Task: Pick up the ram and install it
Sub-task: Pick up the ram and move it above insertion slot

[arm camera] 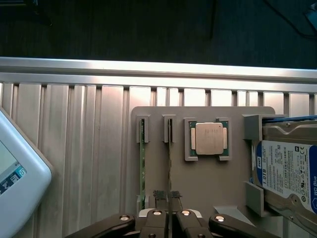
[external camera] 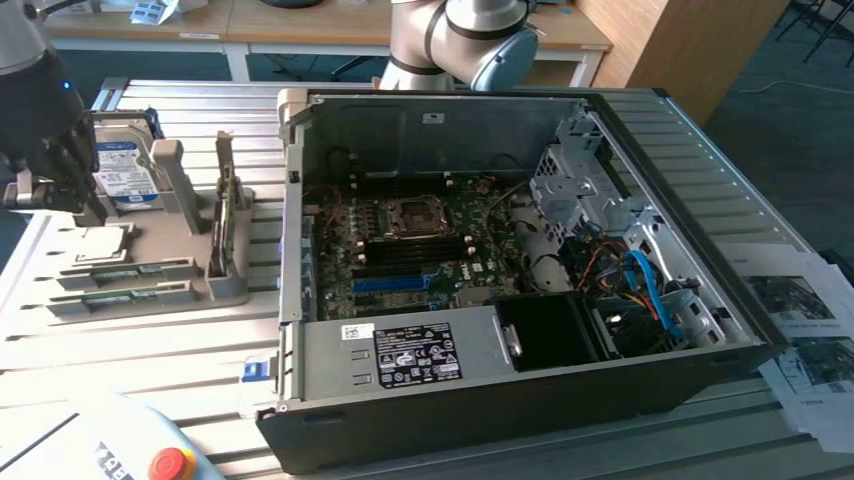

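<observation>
Writing first: I am reading "WD Blue" and "1.0TB" on the blue-and-white label of the one hard drive [arm camera: 287,173], which is sitting at the edge of the grey holder [arm camera: 208,183]; the white stickers inside the open computer case [external camera: 534,410] are proving too small for me to read. Counting what the holder is carrying, I am seeing two thin sticks standing on edge in neighbouring slots: the ram [arm camera: 170,158] next to the one processor [arm camera: 209,138], which is lying flat in its frame, and a second stick [arm camera: 142,163] just beside the ram on the side away from the processor. One dark expansion card [external camera: 224,190] is standing upright in the exterior view. The ram is pointing straight at the gripper [arm camera: 167,195], which is hanging over that end of the holder with its fingertips [arm camera: 159,195] drawn nearly together, clenched; whether they are touching the ram I cannot tell. One pale pendant [arm camera: 15,173] is resting on the slatted metal surface [arm camera: 74,148] near the holder.
</observation>
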`<state>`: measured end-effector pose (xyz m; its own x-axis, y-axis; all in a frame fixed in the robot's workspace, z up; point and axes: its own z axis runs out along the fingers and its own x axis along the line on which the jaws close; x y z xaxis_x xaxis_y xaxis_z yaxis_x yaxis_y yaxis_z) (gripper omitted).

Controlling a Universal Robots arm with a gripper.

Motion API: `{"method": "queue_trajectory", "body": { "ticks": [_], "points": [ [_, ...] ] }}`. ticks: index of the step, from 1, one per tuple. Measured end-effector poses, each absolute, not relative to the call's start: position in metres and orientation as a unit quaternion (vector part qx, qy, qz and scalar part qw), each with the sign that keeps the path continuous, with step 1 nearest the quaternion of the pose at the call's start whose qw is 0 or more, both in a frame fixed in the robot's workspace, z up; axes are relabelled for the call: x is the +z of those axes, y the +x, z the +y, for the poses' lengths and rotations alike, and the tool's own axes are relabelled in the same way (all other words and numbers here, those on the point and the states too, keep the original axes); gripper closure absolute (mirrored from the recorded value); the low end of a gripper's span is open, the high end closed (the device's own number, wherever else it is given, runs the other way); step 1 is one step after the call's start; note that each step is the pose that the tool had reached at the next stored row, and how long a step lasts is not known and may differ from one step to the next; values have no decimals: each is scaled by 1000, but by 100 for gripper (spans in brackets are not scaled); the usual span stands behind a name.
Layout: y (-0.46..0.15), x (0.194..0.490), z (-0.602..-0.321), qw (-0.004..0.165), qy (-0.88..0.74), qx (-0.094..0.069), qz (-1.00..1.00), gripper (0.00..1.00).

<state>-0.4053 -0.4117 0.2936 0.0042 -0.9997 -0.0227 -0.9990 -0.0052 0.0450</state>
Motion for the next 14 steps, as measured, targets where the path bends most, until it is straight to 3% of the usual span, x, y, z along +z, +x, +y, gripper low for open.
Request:
{"method": "queue_trajectory", "body": {
  "ticks": [1,3,4,14],
  "points": [
    [-405,294,-412,8,709,-24,-705,84],
    [-405,294,-412,8,709,-24,-705,84],
    [-405,294,-412,8,709,-24,-705,76],
    [-405,284,-412,8,709,-24,-705,76]
  ]
}}
